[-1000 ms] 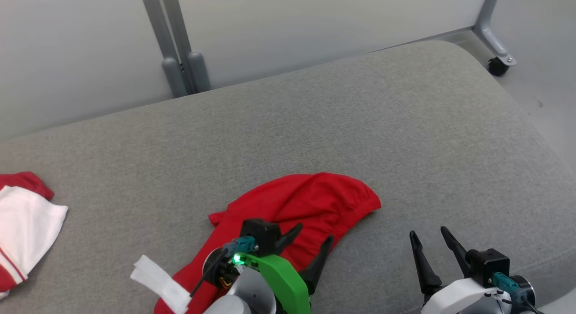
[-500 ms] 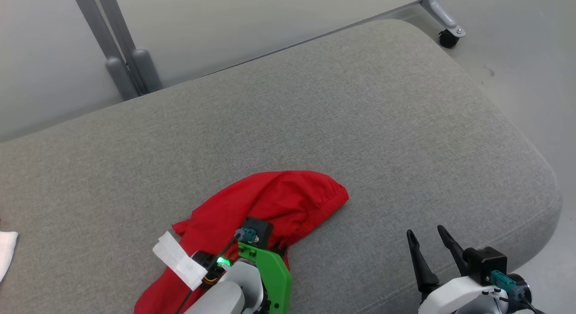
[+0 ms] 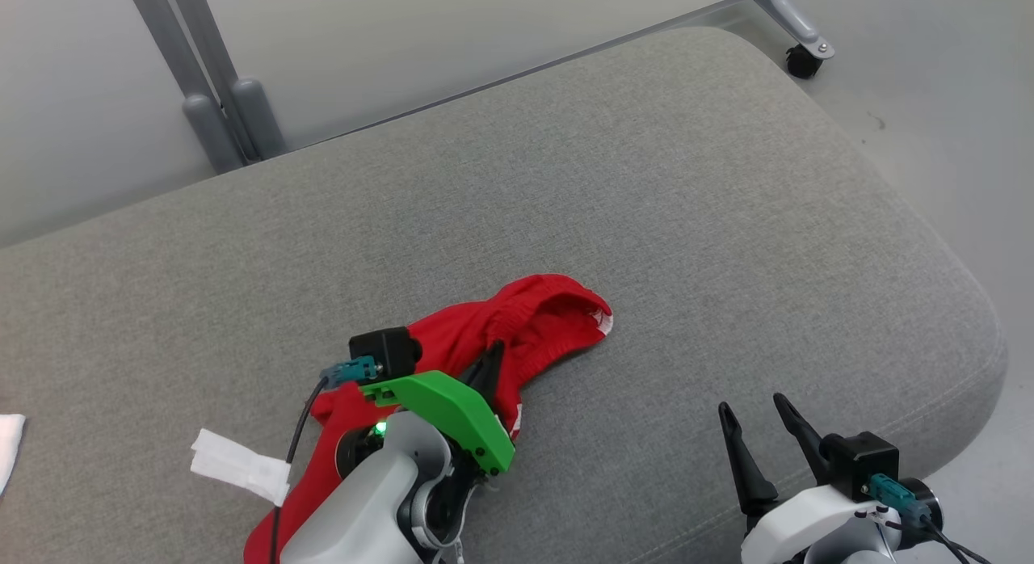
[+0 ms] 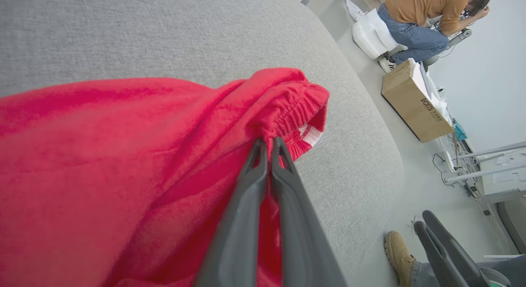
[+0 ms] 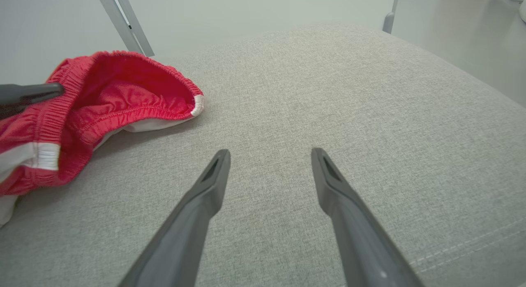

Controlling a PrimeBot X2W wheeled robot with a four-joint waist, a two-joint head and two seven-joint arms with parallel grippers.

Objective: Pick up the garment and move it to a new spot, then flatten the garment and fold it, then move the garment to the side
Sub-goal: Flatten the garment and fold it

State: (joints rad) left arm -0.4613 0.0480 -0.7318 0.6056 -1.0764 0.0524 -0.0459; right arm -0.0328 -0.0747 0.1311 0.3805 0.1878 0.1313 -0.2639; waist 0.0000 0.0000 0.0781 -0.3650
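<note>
One white tag (image 3: 238, 467) on the left arm's cable at the lower left, then the left gripper (image 3: 491, 360) with fingers (image 4: 246, 188) clamped flat together on the elastic waistband of the red garment (image 3: 557, 313) — pinched edge raised, opening gaping toward the right. Lies otherwise bunched on the grey cushion (image 3: 687, 184), just left of the middle and near the front edge. Further right, well apart from the cloth — right gripper (image 3: 751, 404) above the cushion at the lower right, fingers (image 5: 197, 213) spread wide, holding nothing
</note>
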